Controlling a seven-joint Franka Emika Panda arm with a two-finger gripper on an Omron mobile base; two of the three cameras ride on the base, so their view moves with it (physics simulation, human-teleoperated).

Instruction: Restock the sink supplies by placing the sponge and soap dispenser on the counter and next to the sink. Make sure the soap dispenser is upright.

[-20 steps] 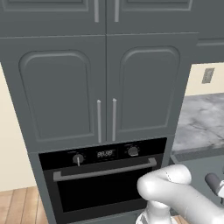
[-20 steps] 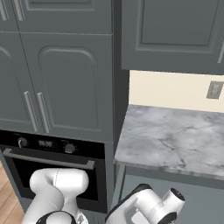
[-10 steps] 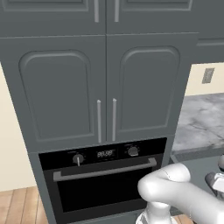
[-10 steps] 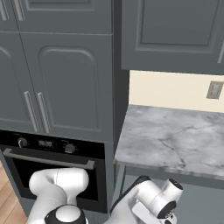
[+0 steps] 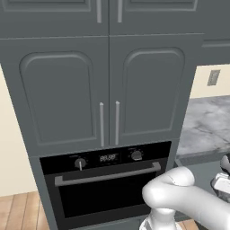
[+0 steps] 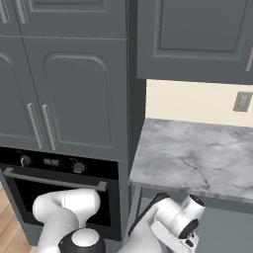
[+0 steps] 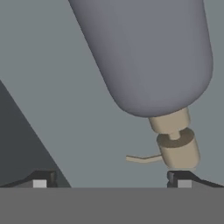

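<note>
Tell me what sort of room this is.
A kitchen, rendered rather than real: a built-in oven sits under tall grey cabinets, beside a marble counter. Close to the hand camera is a soap dispenser.

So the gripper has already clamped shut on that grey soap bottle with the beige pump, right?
Not quite. In the hand view the gripper is wide open, its fingertips far apart, and it holds nothing. The grey soap dispenser with the beige pump lies just ahead of it.
</note>
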